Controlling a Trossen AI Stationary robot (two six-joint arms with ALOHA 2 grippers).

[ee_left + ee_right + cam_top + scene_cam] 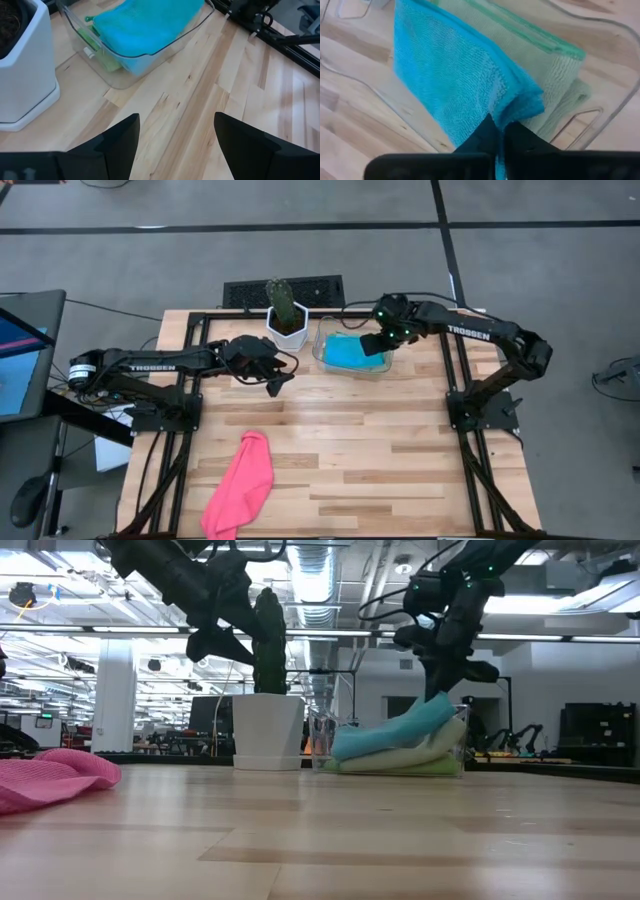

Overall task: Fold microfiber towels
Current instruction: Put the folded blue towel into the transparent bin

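Note:
A turquoise towel [350, 352] lies folded on top of light green towels [540, 55] inside a clear plastic tray [322, 352] at the far middle of the table. My right gripper [499, 125] hangs over the tray, shut on the turquoise towel's end. A pink towel [240, 485] lies crumpled on the table near the front left. My left gripper [175, 120] hovers open above bare wood beside the plant pot, holding nothing. My right gripper pinches a folded edge of the turquoise towel [520, 105] between its two fingers, coming steeply from above. That end [440, 705] is raised toward the fingers. The towel's other end [345, 745] rests on the green towels in the tray.
A cactus in a white pot [287, 325] stands just left of the tray. A black panel [250, 292] lies behind it beyond the far edge. Open wood stretches across the table's middle and near right.

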